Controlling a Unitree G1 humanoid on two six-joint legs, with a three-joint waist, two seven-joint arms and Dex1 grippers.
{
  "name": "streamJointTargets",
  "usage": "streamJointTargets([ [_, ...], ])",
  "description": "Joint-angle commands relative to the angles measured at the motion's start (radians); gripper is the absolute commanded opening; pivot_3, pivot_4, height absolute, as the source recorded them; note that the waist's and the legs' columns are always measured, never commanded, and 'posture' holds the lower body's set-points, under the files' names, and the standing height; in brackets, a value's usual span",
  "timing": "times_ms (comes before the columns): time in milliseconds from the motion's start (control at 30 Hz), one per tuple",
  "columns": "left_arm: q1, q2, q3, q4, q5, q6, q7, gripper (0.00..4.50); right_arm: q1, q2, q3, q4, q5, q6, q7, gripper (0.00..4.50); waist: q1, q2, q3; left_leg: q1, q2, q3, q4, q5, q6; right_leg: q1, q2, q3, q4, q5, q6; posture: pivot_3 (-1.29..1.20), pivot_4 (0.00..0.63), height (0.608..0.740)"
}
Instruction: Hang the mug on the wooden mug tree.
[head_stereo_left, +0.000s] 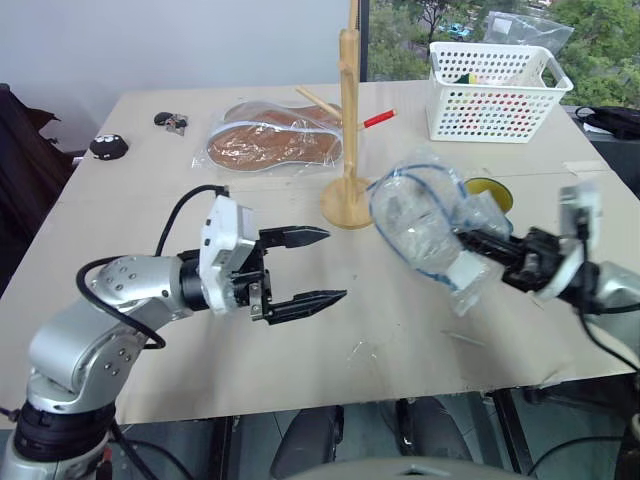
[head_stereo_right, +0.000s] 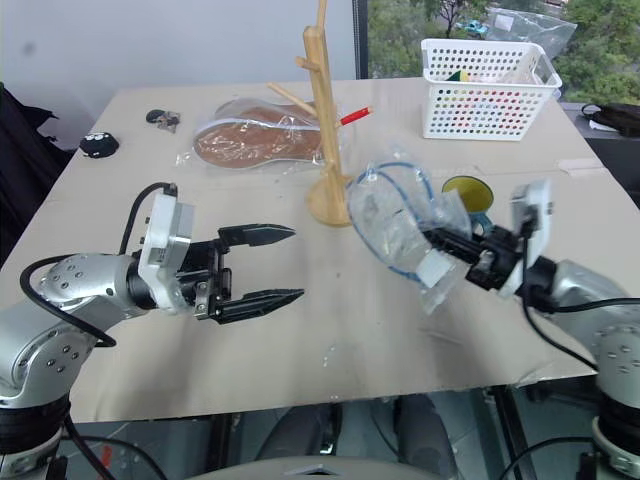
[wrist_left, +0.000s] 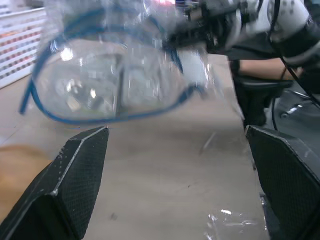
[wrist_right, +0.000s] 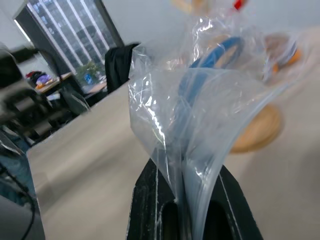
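The right gripper (head_stereo_right: 455, 250) is pinched shut on a clear plastic bag (head_stereo_right: 405, 225) with a blue zip edge, held up off the table (head_stereo_right: 300, 340). The bag billows out past the fingertips toward the left gripper (head_stereo_right: 285, 265) and is blurred in the head views, so its contents are hard to make out. In the right wrist view the crumpled film (wrist_right: 200, 100) rises straight from between the two black fingers (wrist_right: 145, 200) and covers much of what lies behind.

The mug (head_stereo_right: 468, 192) sits on the table just beyond the right gripper. Just a slice of yellow inside and a bit of teal show, the rest being hidden behind the bag and the arm; its handle cannot be made out.

The wooden mug tree (head_stereo_right: 327, 130) stands on its round base beyond the bag, between the two grippers and farther out, its top cut off by the frame edge. One red-tipped peg (head_stereo_right: 352, 116) points toward the white basket (head_stereo_right: 485, 90).

The left gripper hangs above the table with its fingers spread and nothing between them, pointing at the bag, well apart from it. A flat wrapped brown item (head_stereo_right: 255, 140) lies farther out, past the left gripper.
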Motion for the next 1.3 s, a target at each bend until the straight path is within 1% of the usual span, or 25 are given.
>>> streamJointTargets([
  [33, -0.1, -0.056, -0.075, 0.039, 0.015, 0.003, 0.012, 4.5, 0.004, -0.068, -0.192, 0.013, 0.115, -0.039, -0.07, 0.04, -0.001, 0.0, 0.0, 0.0, 0.0, 0.0, 0.0, 0.0, 0.0, 0.0, 0.0, 0.0, 0.0, 0.0, 0.0, 0.0, 0.15, 0.74],
  [100, -0.161, -0.1, -0.119, 0.079, 0.038, -0.005, 0.016, 4.5, 0.008, -0.099, -0.253, 0.052, 0.128, -0.054, -0.113, 0.04, 0.002, -0.001, 0.001, 0.0, 0.0, 0.0, 0.0, 0.0, 0.0, 0.0, 0.0, 0.0, -0.001, 0.0, 0.0, 0.0, 0.15, 0.74],
  [133, -0.2, -0.134, -0.145, 0.107, 0.057, -0.01, 0.025, 4.5, 0.016, -0.11, -0.285, 0.084, 0.099, -0.07, -0.127, 0.04, 0.002, -0.002, 0.001, 0.0, 0.0, 0.001, 0.0, 0.0, 0.0, 0.0, 0.0, 0.0, 0.0, 0.0, 0.0, 0.0, 0.15, 0.74],
  [200, -0.287, -0.208, -0.214, 0.183, 0.139, -0.037, 0.06, 4.5, 0.028, -0.122, -0.339, 0.183, -0.011, -0.121, -0.175, 0.04, 0.004, -0.002, 0.001, 0.0, 0.0, 0.001, 0.0, 0.0, 0.0, 0.0, 0.0, 0.0, 0.0, 0.0, 0.0, 0.0, 0.15, 0.74],
  [233, -0.319, -0.247, -0.238, 0.214, 0.179, -0.049, 0.089, 4.5, 0.038, -0.128, -0.338, 0.219, -0.087, -0.157, -0.185, 0.04, 0.006, -0.003, 0.001, 0.0, 0.0, 0.002, 0.001, 0.0, 0.0, 0.0, 0.0, 0.0, 0.0, 0.0, 0.0, 0.0, 0.15, 0.74],
  [300, -0.361, -0.312, -0.267, 0.258, 0.236, -0.063, 0.142, 4.5, 0.045, -0.128, -0.316, 0.269, -0.182, -0.207, -0.189, 0.04, 0.009, -0.003, 0.001, -0.001, -0.001, 0.004, 0.002, 0.0, 0.0, 0.001, 0.0, 0.001, 0.0, 0.0, 0.0, 0.0, 0.15, 0.74],
  [433, -0.414, -0.458, -0.325, 0.319, 0.314, -0.084, 0.227, 4.5, 0.011, -0.101, -0.208, 0.411, -0.388, -0.324, -0.223, 0.04, 0.002, -0.003, 0.001, 0.0, 0.0, 0.005, 0.002, 0.003, -0.004, 0.0, 0.0, 0.002, 0.001, 0.0, 0.0, 0.0, 0.15, 0.74],
  [533, -0.425, -0.519, -0.353, 0.348, 0.356, -0.096, 0.241, 4.5, -0.034, -0.094, -0.126, 0.522, -0.537, -0.413, -0.243, 0.04, -0.007, -0.002, 0.0, 0.0, 0.0, 0.005, 0.001, 0.003, -0.004, -0.001, 0.0, 0.004, 0.001, 0.0, 0.0, 0.0, 0.15, 0.74],
  [633, -0.436, -0.559, -0.38, 0.376, 0.394, -0.118, 0.234, 4.5, -0.069, -0.084, -0.083, 0.607, -0.608, -0.46, -0.229, 0.04, -0.007, -0.001, 0.0, 0.0, 0.0, 0.006, 0.001, 0.003, -0.004, -0.001, 0.0, 0.005, 0.001, 0.0, 0.0, 0.0, 0.15, 0.74],
  [733, -0.444, -0.594, -0.395, 0.403, 0.412, -0.13, 0.232, 4.5, -0.054, -0.09, -0.076, 0.628, -0.644, -0.466, -0.209, 0.86, -0.005, 0.0, 0.0, 0.0, 0.0, 0.006, 0.001, 0.003, -0.005, -0.001, 0.0, 0.004, 0.001, 0.0, 0.0, 0.0, 0.15, 0.74],
  [833, -0.441, -0.605, -0.393, 0.408, 0.425, -0.126, 0.228, 4.5, -0.009, -0.085, -0.126, 0.557, -0.642, -0.454, -0.211, 2.39, -0.001, 0.0, 0.0, 0.0, 0.0, 0.004, 0.001, 0.003, -0.004, -0.001, 0.0, 0.004, 0.001, 0.0, 0.0, 0.0, 0.15, 0.74],
  [867, -0.436, -0.599, -0.391, 0.406, 0.43, -0.123, 0.225, 4.5, 0.018, -0.081, -0.154, 0.513, -0.63, -0.449, -0.21, 2.84, 0.001, 0.0, 0.0, -0.001, 0.0, 0.004, 0.001, 0.003, -0.004, -0.001, 0.0, 0.004, 0.001, 0.0, 0.0, 0.0, 0.15, 0.74],
  [900, -0.429, -0.59, -0.389, 0.403, 0.435, -0.12, 0.221, 4.5, 0.045, -0.076, -0.183, 0.465, -0.616, -0.445, -0.208, 3.39, 0.003, 0.0, 0.0, -0.001, 0.0, 0.004, 0.001, 0.003, -0.004, -0.001, 0.0, 0.004, 0.001, 0.0, 0.0, 0.0, 0.15, 0.74],
  [933, -0.42, -0.579, -0.387, 0.399, 0.441, -0.12, 0.218, 4.5, 0.075, -0.068, -0.215, 0.411, -0.603, -0.444, -0.21, 3.81, 0.003, 0.0, 0.0, -0.001, 0.0, 0.003, 0.001, 0.003, -0.004, -0.001, 0.0, 0.004, 0.001, 0.0, 0.0, 0.0, 0.15, 0.74],
  [1000, -0.4, -0.561, -0.377, 0.386, 0.446, -0.107, 0.221, 4.5, 0.128, -0.053, -0.279, 0.304, -0.566, -0.421, -0.228, 3.81, 0.004, 0.001, -0.001, -0.001, 0.0, 0.003, 0.001, 0.003, -0.004, -0.001, 0.0, 0.004, 0.001, 0.0, 0.0, 0.0, 0.15, 0.74],
  [1067, -0.376, -0.54, -0.368, 0.366, 0.446, -0.09, 0.226, 4.5, 0.168, -0.036, -0.334, 0.2, -0.498, -0.379, -0.242, 3.81, 0.0, 0.001, -0.001, 0.0, 0.0, 0.003, 0.001, 0.003, -0.004, -0.001, 0.0, 0.004, 0.001, 0.0, 0.001, 0.0, 0.15, 0.74],
  [1133, -0.349, -0.52, -0.364, 0.344, 0.447, -0.074, 0.232, 4.5, 0.203, -0.02, -0.353, 0.098, -0.42, -0.33, -0.255, 3.81, -0.002, 0.001, -0.001, 0.0, 0.0, 0.003, 0.001, 0.003, -0.004, -0.001, 0.0, 0.004, 0.002, 0.0, 0.001, 0.0, 0.15, 0.74],
  [1200, -0.321, -0.506, -0.367, 0.326, 0.453, -0.065, 0.238, 4.5, 0.237, 0.014, -0.318, -0.015, -0.31, -0.266, -0.295, 3.81, -0.006, 0.001, -0.001, 0.001, 0.0, 0.003, 0.001, 0.001, 0.0, 0.0, 0.0, 0.004, 0.003, 0.0, 0.001, 0.0, 0.15, 0.74],
  [1233, -0.312, -0.504, -0.371, 0.319, 0.457, -0.061, 0.243, 4.5, 0.25, 0.033, -0.291, -0.057, -0.279, -0.245, -0.319, 3.81, -0.006, 0.001, -0.001, 0.001, 0.001, 0.002, 0.001, 0.001, 0.0, 0.0, 0.001, 0.004, 0.003, 0.0, 0.0, 0.0, 0.15, 0.74],
  [1300, -0.301, -0.505, -0.385, 0.311, 0.476, -0.06, 0.257, 4.5, 0.269, 0.101, -0.148, -0.142, -0.323, -0.229, -0.394, 3.81, -0.005, 0.0, -0.001, 0.001, 0.001, 0.002, 0.001, 0.001, 0.0, 0.0, 0.001, 0.004, 0.003, 0.0, 0.0, 0.0, 0.15, 0.74],
])
